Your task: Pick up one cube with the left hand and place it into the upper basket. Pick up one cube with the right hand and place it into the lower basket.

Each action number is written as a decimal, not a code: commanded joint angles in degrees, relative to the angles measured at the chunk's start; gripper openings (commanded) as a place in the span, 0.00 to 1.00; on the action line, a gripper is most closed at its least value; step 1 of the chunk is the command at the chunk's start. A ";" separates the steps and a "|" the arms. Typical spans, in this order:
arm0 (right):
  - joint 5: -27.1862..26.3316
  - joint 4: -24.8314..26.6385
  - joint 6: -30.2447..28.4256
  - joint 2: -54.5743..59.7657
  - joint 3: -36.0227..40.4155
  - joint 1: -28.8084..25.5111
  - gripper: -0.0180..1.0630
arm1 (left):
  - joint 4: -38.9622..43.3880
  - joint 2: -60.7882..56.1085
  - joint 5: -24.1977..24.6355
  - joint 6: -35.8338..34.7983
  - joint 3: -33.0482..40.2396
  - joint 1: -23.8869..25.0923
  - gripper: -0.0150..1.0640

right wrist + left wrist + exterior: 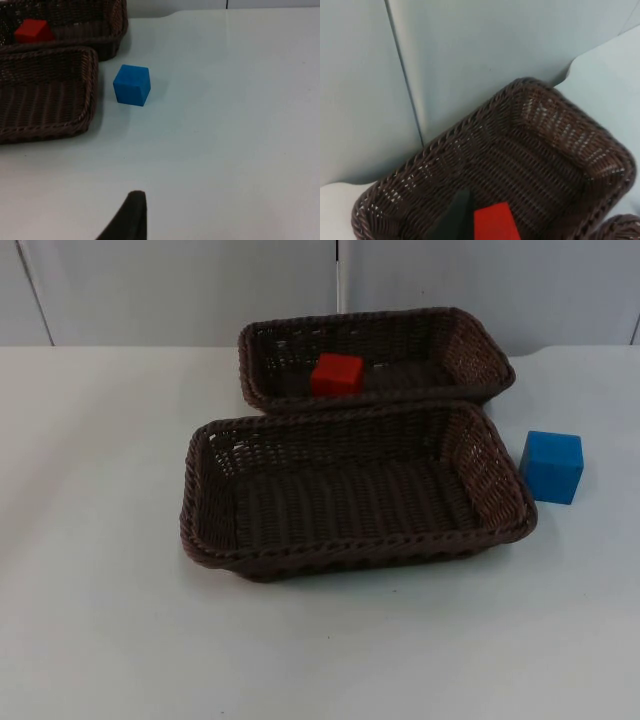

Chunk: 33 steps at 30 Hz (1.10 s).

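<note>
No brand, label or writing readable on any item. Red cube [337,374] resting on the floor of the upper basket [480,352], near its front wall, left of middle. Same red cube [495,224] seen from the left wrist camera, lying in that basket [555,145], in view just beside a black fingertip [454,217] of the left gripper, which is well above the basket; cannot tell whether that gripper stands open or closed. Lower basket [208,502] sitting in front of the upper one, rims touching or nearly so, nothing inside. Blue cube [552,466] standing on the white table [100,620], just beside the right end of the lower basket, outside it. From the right wrist camera, blue cube [132,85] well apart from the black fingertip [131,217] of the right gripper, bare table between them; cannot tell open or closed here either. Grey wall [150,290] behind the baskets.
</note>
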 commanded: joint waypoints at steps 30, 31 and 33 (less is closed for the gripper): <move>-0.34 -0.04 -0.05 -0.19 0.08 0.02 0.99 | 2.32 -13.15 -4.16 -0.61 19.13 0.08 0.93; -0.34 -0.04 -0.05 -0.19 0.08 0.02 0.99 | 2.70 -14.84 -6.15 -0.61 21.66 0.08 0.93; -0.34 -0.04 -0.05 -0.19 0.08 0.02 0.99 | 2.70 -16.61 -7.84 -0.61 24.40 0.08 0.93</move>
